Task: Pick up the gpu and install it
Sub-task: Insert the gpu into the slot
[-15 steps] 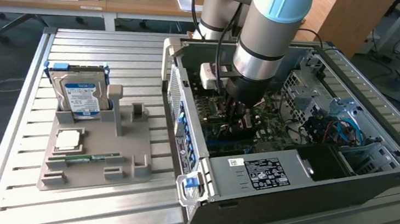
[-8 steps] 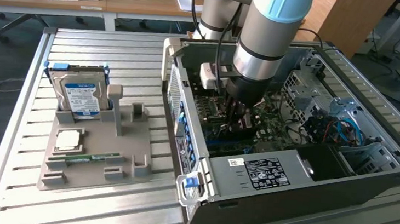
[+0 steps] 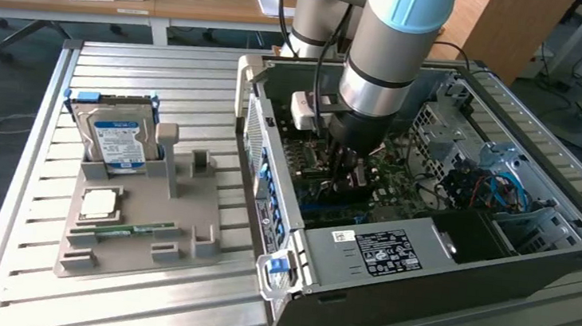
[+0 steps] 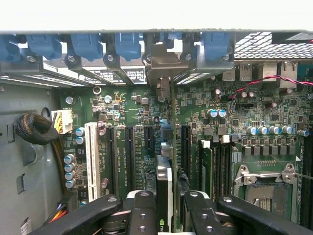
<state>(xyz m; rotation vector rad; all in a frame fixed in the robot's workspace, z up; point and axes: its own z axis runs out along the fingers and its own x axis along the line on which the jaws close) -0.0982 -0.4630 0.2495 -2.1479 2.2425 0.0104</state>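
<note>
The gripper [image 4: 165, 215], black and matte, pinches the gpu [image 4: 166, 161] edge-on between its fingers, deep inside the open case [image 3: 537, 271]. The thin dark card stands upright over the green motherboard [image 4: 234, 132], among long black slots, its beige metal bracket [image 4: 164, 66] reaching the rear wall by blue clips. On the exterior view's left, a grey tray [image 3: 124, 227] holds a silver drive [image 3: 117, 142].
</note>
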